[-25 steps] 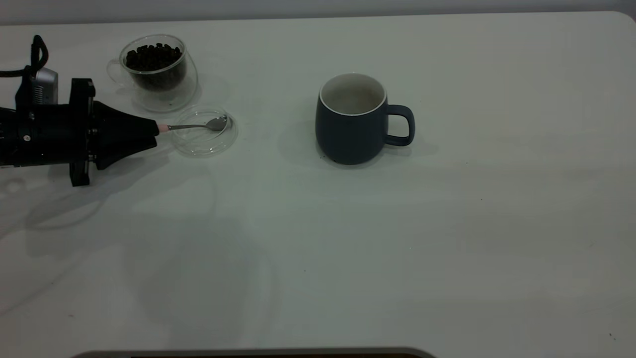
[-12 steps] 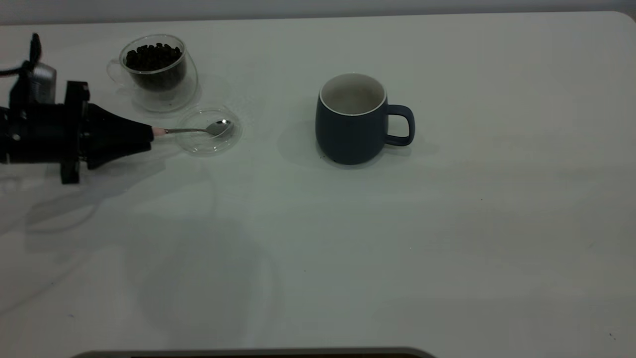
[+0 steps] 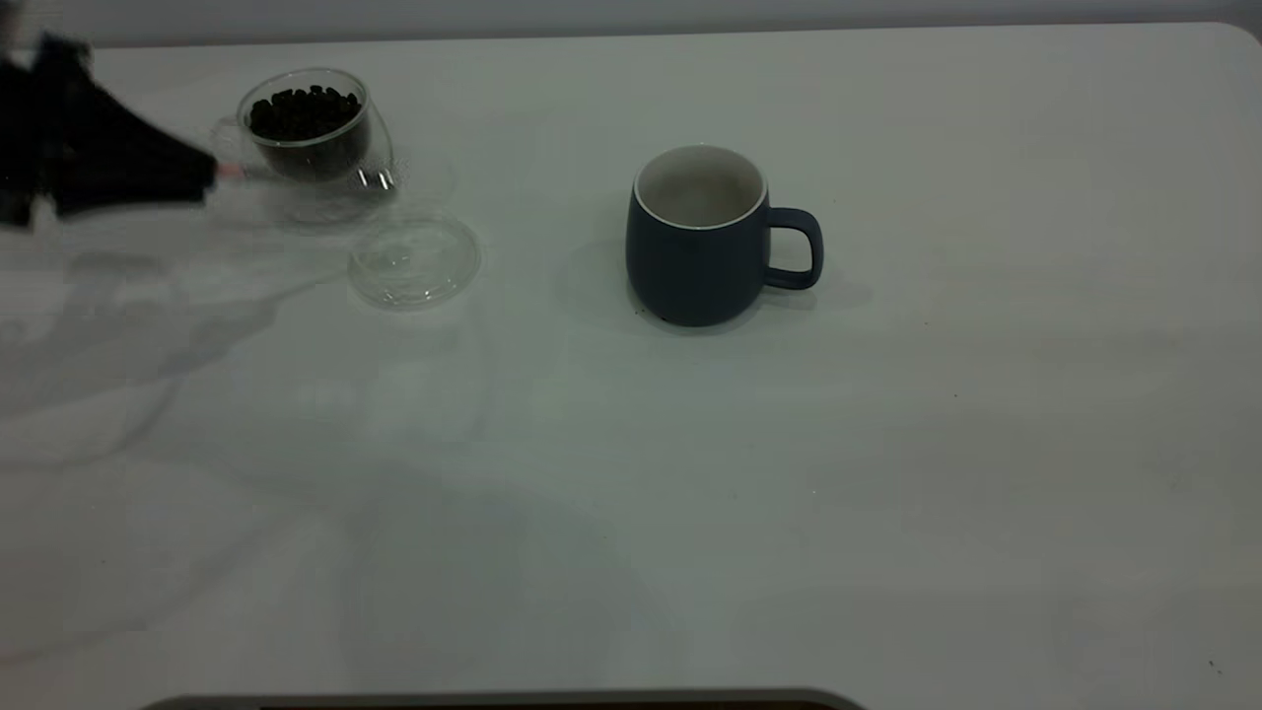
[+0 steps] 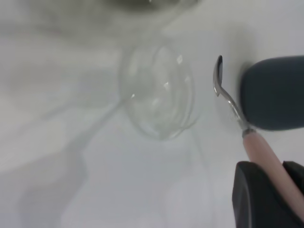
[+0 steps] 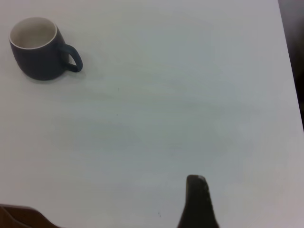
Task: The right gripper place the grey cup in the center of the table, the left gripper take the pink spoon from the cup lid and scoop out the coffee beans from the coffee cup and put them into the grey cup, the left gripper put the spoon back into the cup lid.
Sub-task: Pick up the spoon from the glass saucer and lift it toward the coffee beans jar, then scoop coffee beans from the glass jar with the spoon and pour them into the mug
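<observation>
My left gripper (image 3: 207, 176) is blurred at the far left, just left of the coffee cup (image 3: 308, 138), a clear glass cup full of coffee beans (image 3: 302, 110). It is shut on the pink spoon (image 3: 229, 171), whose metal bowl glints in front of the glass cup. In the left wrist view the gripper (image 4: 271, 167) holds the pink handle (image 4: 263, 152), with the empty spoon bowl (image 4: 218, 76) raised near the cup lid (image 4: 159, 95). The cup lid (image 3: 414, 261) lies empty. The grey cup (image 3: 698, 247) stands upright mid-table on the table (image 3: 887, 493), also in the right wrist view (image 5: 38, 50).
My right gripper (image 5: 197, 183) is out of the exterior view, hanging above bare table far from the grey cup. The table's rounded far-right corner (image 3: 1232, 35) and near edge (image 3: 493, 698) show. A dark strip (image 5: 294, 57) runs past the table's edge.
My left gripper has lifted the spoon out of the cup lid and moved back and left, toward the coffee cup. The lid now lies empty. The grey cup has not moved.
</observation>
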### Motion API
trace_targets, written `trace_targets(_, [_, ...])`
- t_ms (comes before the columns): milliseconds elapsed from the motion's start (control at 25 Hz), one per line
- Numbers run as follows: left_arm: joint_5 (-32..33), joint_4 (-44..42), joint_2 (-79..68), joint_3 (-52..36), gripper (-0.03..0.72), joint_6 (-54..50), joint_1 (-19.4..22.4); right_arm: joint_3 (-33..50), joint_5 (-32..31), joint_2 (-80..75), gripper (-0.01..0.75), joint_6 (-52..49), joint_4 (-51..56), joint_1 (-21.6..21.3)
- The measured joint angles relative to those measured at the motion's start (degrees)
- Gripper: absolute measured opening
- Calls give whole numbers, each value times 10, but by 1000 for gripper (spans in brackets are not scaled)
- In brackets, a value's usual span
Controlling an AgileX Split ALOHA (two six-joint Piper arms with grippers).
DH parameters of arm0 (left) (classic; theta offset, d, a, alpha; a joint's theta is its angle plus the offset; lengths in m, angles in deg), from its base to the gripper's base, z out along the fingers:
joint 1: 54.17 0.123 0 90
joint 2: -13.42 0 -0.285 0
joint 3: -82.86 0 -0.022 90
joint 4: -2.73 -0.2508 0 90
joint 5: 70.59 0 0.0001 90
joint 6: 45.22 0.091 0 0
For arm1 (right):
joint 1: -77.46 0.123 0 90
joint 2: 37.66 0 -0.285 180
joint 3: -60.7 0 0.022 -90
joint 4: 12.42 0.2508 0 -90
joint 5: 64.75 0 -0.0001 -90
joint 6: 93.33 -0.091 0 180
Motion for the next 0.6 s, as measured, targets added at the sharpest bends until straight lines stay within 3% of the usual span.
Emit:
trace_targets(240, [-71, -6, 106, -1, 115, 36, 0, 0, 0, 0, 590, 0, 0, 0])
trace_targets(600, [-163, 15, 107, -5, 115, 110, 0, 0, 0, 0, 590, 0, 0, 0])
